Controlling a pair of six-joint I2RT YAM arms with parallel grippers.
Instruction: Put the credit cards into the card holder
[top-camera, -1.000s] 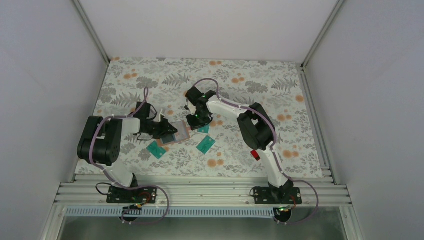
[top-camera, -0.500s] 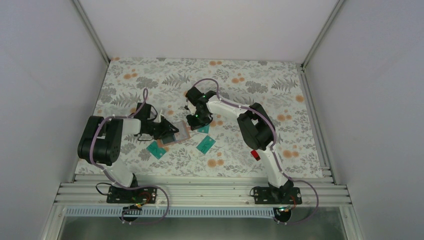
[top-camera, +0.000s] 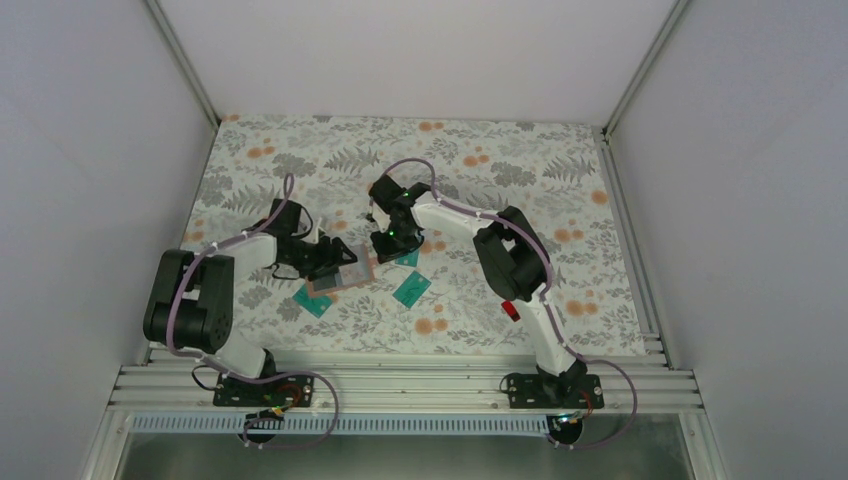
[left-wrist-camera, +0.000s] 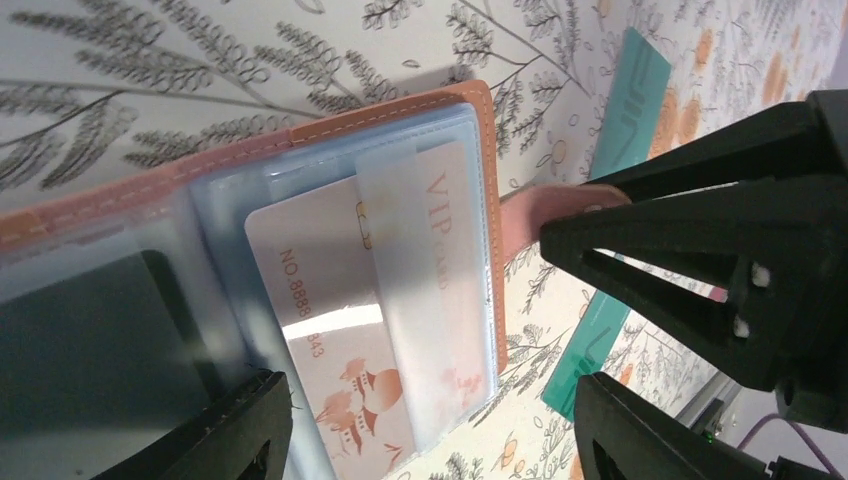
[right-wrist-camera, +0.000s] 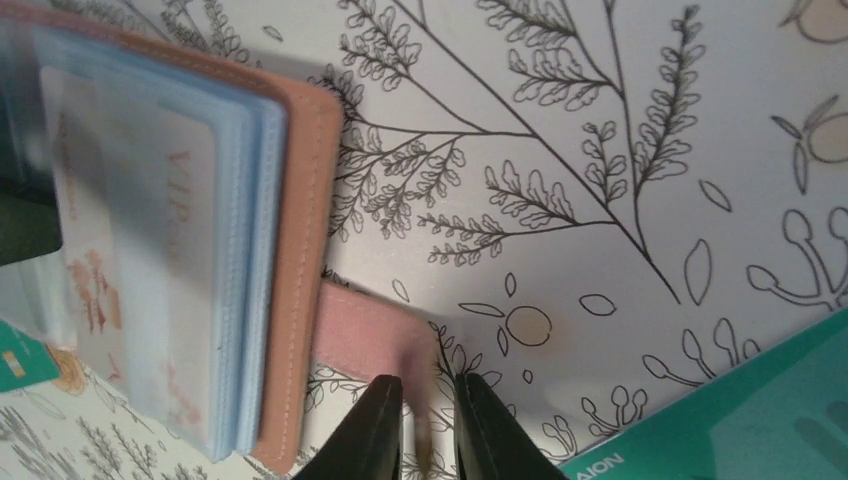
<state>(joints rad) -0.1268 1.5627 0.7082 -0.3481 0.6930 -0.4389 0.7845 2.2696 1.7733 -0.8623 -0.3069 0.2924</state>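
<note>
The card holder (top-camera: 338, 272) lies open on the flower-printed table cover (top-camera: 520, 160), near the middle, between the two grippers. It is a flat tan-orange pouch, leather-like, with pale stitching along its rounded edge and a stack of clear, bluish plastic sleeves inside. A soft pink strap (right-wrist-camera: 365, 335) sticks out from one short side.

The top sleeve holds a pale pinkish card (left-wrist-camera: 320, 290). It reads "VIP" in orange letters and "NO.8888", with further digits broken by glare, above an orange ornament. The sleeve beside it holds a black card (left-wrist-camera: 100, 340), dull behind the plastic.

Three thin, glossy teal cards lie loose on the cover. The near teal card (top-camera: 313, 300) is just off the holder's near-left corner. The right teal card (top-camera: 411, 288) lies a little to the holder's right. The far teal card (top-camera: 407, 258) is just beside the right gripper. In the right wrist view, one teal edge carries pale letters ending in "AION".

The left gripper (left-wrist-camera: 430, 420) stands wide, a finger on each side of the holder's end, holding nothing. The right gripper (right-wrist-camera: 428, 410) is narrow, slightly open around the end of the strap.
</note>
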